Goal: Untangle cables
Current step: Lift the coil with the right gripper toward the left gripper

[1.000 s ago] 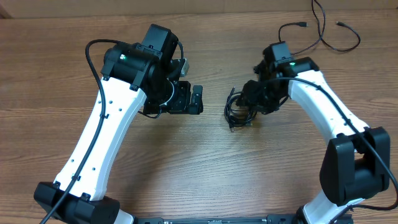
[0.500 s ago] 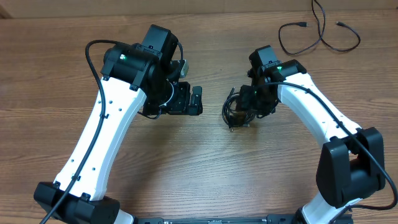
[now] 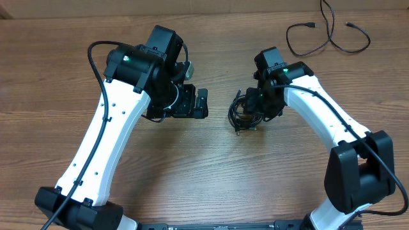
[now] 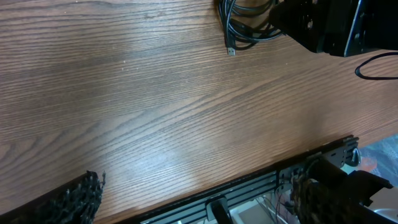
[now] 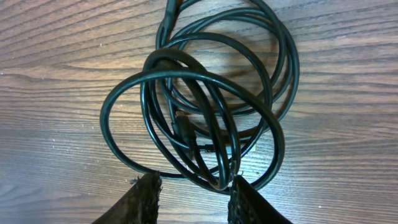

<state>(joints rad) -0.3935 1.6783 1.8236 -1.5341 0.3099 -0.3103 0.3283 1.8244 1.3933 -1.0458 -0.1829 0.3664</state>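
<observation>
Your right end effector [image 5: 194,183] hangs over the coil [image 5: 205,106] near the middle of the tabletop [image 3: 211,172]. Its fingers [image 5: 142,199] are parted and straddle the coil's near loops, with a few strands lying loose between them. Your left end effector [image 4: 196,196] is spread wide and empty, hovering near the coil's left side — a plug [image 4: 231,51] pokes out of the coil's edge — and two loose strands [image 3: 329,35] lie well apart at the far right.
</observation>
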